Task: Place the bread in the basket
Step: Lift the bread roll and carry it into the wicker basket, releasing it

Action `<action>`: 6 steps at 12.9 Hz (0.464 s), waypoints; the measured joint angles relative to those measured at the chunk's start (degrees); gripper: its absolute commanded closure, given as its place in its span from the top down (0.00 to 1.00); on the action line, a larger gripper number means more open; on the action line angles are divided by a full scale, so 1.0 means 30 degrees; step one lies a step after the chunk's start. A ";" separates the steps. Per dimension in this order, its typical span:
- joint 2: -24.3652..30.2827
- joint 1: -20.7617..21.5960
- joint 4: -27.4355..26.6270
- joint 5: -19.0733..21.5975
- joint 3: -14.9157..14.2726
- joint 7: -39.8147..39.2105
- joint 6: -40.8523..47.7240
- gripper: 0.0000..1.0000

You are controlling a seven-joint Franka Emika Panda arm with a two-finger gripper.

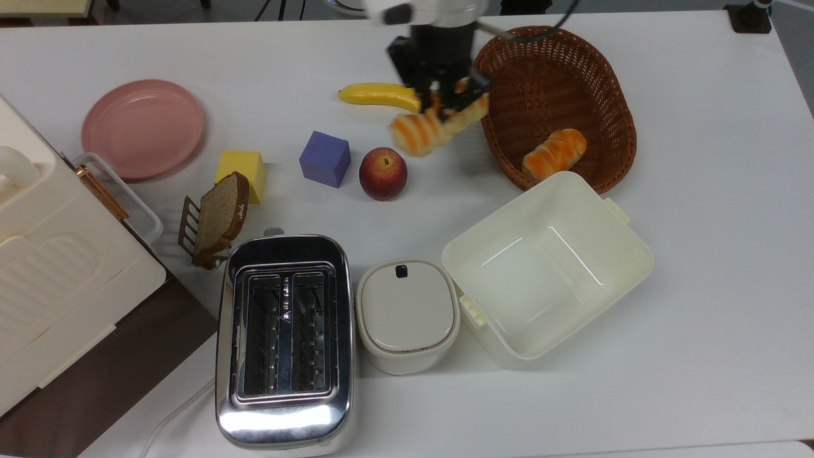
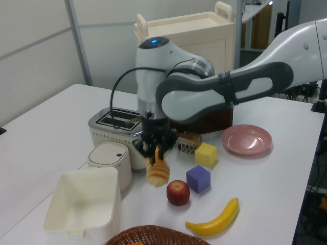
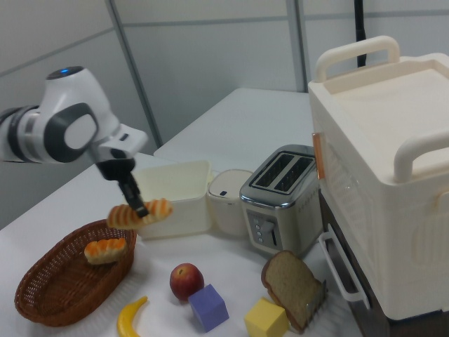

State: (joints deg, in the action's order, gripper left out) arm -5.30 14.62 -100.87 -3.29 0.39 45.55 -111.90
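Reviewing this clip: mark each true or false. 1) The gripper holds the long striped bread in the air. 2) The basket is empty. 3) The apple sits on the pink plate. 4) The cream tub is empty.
1) True: the gripper is shut on the bread, lifted above the table beside the basket.
2) False: a shorter striped roll lies in it.
3) False: the apple rests on the table by the purple cube; the pink plate is bare.
4) True: the cream tub holds nothing.

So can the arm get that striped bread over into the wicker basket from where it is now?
Probably yes. The gripper holds the bread in the air beside the basket rim, nothing stands between, and the short roll leaves most of the floor bare.
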 measured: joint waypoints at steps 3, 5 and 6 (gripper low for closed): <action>-0.0204 0.1206 -0.0081 0.0000 0.1453 -0.0064 0.0163 0.24; -0.0643 0.2570 -0.0219 0.0000 0.1795 -0.0070 0.0337 0.24; -0.0824 0.3148 -0.0259 -0.0001 0.1852 -0.0083 0.0577 0.24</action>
State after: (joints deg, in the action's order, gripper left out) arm -7.77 24.07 -101.65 -3.30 5.95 45.30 -110.17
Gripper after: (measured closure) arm 0.758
